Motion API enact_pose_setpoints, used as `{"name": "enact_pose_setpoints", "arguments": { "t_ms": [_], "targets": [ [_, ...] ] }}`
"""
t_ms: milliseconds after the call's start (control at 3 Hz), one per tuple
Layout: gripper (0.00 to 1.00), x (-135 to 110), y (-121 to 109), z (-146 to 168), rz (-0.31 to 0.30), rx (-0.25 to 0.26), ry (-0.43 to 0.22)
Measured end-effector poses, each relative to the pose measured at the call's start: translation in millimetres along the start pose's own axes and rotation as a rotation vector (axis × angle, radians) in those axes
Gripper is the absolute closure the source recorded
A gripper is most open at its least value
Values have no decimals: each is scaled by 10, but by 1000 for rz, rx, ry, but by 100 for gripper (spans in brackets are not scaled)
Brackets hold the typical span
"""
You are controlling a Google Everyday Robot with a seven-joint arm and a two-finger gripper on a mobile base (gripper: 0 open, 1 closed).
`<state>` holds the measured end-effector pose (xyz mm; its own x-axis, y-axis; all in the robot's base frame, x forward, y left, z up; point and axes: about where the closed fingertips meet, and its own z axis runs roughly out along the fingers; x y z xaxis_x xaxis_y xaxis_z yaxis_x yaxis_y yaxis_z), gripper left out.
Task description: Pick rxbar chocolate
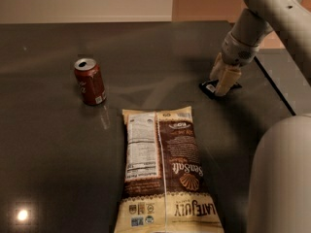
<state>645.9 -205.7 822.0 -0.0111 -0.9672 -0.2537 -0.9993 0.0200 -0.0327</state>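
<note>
The rxbar chocolate (208, 88), a small flat black bar with a white label patch, lies on the dark table (146, 57) at the right. My gripper (217, 85) reaches down from the upper right and sits right over the bar. It is closing, with its cream fingers (226, 81) down at the bar, covering its middle. Only the bar's left end and a sliver on the right show.
A red soda can (90, 81) stands at the left. A large brown-and-cream chip bag (163, 171) lies flat in the front middle. The table's right edge (274, 89) runs just past the bar. My arm's grey body (282, 178) fills the lower right.
</note>
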Motion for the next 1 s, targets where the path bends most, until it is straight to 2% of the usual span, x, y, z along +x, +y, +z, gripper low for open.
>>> {"name": "enact_pose_setpoints", "arguments": {
  "t_ms": [333, 667, 1000],
  "targets": [
    [88, -10, -1, -39, 0, 0, 0],
    [100, -32, 137, -267, 39, 30, -45],
    [100, -112, 348, -648, 86, 67, -113]
  ]
}}
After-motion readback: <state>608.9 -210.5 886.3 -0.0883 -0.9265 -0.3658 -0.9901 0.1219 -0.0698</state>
